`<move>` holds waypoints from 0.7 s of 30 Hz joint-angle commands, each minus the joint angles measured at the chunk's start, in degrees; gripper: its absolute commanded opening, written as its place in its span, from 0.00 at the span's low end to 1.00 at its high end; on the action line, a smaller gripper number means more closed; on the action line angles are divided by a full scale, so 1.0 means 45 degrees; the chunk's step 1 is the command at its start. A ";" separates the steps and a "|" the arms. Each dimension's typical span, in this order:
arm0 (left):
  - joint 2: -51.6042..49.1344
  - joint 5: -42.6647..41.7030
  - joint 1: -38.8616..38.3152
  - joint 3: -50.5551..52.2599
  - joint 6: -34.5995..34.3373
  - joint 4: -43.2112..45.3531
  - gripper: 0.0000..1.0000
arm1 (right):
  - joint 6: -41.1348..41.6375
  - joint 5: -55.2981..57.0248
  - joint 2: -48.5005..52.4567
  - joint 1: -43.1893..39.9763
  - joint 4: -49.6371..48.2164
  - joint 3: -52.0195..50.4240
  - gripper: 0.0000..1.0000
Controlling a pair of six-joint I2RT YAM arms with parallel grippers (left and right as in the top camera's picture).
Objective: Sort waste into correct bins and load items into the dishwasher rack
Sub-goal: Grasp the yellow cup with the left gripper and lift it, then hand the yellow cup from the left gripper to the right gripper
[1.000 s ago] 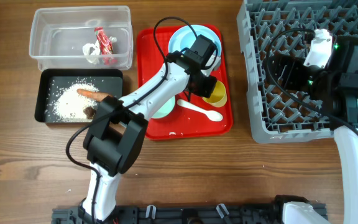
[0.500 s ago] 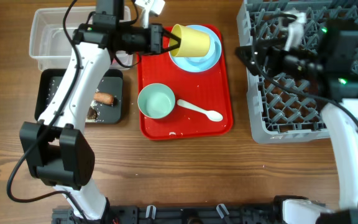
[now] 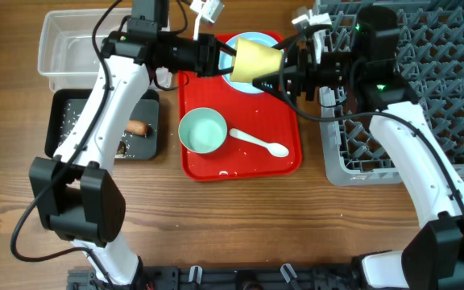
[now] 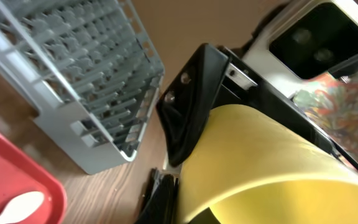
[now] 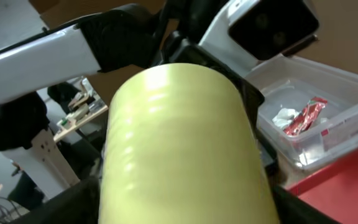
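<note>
At the table's near edge: bare brown wood-grain table [image 3: 216, 217].
Red tray [image 3: 256, 165]: flat, glossy plastic, rounded corners, raised lip.
White spoon [image 3: 258, 142]: smooth plastic, lying flat on the red tray just right of the bowl.
Mint-green bowl [image 3: 202, 131]: round, upright on the tray's near left part, nothing visible inside.
Black tray [image 3: 150, 109]: shallow rectangle left of the red tray, partly under the left arm. It holds an orange-brown sausage piece [image 3: 138, 127], a small dark lump [image 3: 122, 147] and scattered white rice [image 3: 69, 117].
Left gripper [image 3: 222, 55]: closed on the rim of the yellow cup [image 3: 256, 60], reaching in from the left. In its wrist view one black finger [image 4: 188, 106] lies against the cup's wall.
Yellow cup: smooth, matte, slightly tapered, tipped on its side and held clear of the tray, above the plate.
Right gripper [image 3: 279, 68]: spread wide, its fingers on either side of the cup's other end. Whether the pads touch cannot be told. The cup's wall [image 5: 179, 143] fills its wrist view.
Light blue plate [image 3: 244, 40]: round, on the tray's far end, mostly hidden by the cup.
Clear tub [image 5: 347, 118]: see-through rectangular plastic at the far left, holding a red-and-white wrapper [image 5: 306, 115] and crumpled white tissue [image 5: 283, 117].
Dishwasher rack [image 3: 377, 161]: grey plastic grid with upright pegs, right of the red tray.
</note>
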State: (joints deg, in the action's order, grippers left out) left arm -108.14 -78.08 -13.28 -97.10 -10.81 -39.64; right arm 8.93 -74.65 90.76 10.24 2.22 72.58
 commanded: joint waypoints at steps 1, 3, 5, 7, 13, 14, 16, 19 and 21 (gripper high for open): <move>0.0029 0.0107 -0.0160 -0.0092 0.0019 0.0049 0.04 | 0.0155 -0.0617 0.0121 0.0223 -0.0097 0.0180 0.69; 0.0029 0.0131 -0.0160 -0.0092 0.0019 0.0049 0.04 | 0.0155 -0.0622 0.0121 0.0223 -0.0092 0.0180 0.62; 0.0029 0.0136 -0.0155 -0.0092 0.0019 0.0049 0.08 | 0.0160 -0.0622 0.0121 0.0223 -0.0097 0.0180 0.60; 0.0029 0.0291 -0.0155 -0.0092 0.0019 0.0039 0.15 | 0.0160 -0.0622 0.0121 0.0175 -0.0102 0.0180 0.60; 0.0029 0.0418 -0.0160 -0.0092 0.0015 0.0039 0.04 | 0.0160 -0.0627 0.0121 -0.0223 -0.0121 0.0180 0.66; 0.0029 0.0418 -0.0170 -0.0092 0.0019 0.0039 0.04 | 0.0180 -0.0636 0.0121 -0.0282 -0.0170 0.0180 0.69; 0.0029 0.0418 -0.0170 -0.0092 0.0015 0.0005 0.04 | 0.0505 -0.0680 0.0117 -0.0408 -0.0476 0.0180 0.74; 0.0029 0.0418 -0.0170 -0.0092 0.0015 -0.0107 0.04 | 0.1083 -0.0777 0.0117 -0.0602 -0.1253 0.0180 0.75; 0.0029 0.0418 -0.0165 -0.0092 0.0019 -0.0102 0.04 | 0.1151 -0.0772 0.0117 -0.0724 -0.1399 0.0180 0.75</move>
State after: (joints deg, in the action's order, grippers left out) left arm -108.14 -77.30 -13.85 -97.14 -11.25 -40.01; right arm 12.43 -76.29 91.20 7.92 -3.27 72.53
